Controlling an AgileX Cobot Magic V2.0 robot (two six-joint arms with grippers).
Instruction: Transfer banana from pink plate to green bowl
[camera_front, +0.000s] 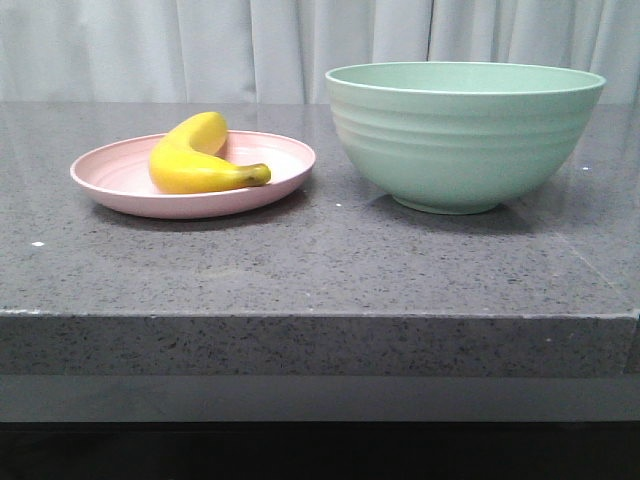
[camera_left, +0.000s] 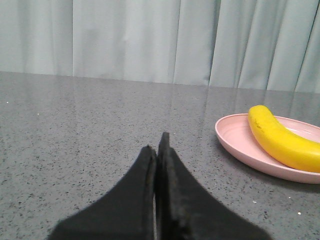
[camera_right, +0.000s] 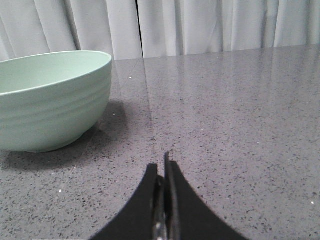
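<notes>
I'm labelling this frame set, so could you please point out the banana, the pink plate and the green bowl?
banana (camera_front: 190, 168): front view, on the thick middle of its yellow body.
pink plate (camera_front: 110, 190): front view, on its bare left rim.
green bowl (camera_front: 460, 140): front view, on its ridged outer wall.

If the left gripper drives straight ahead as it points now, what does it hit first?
Probably nothing: the left gripper, shut, points across bare table toward the curtain. The pink plate with the banana sits off to one side.
</notes>
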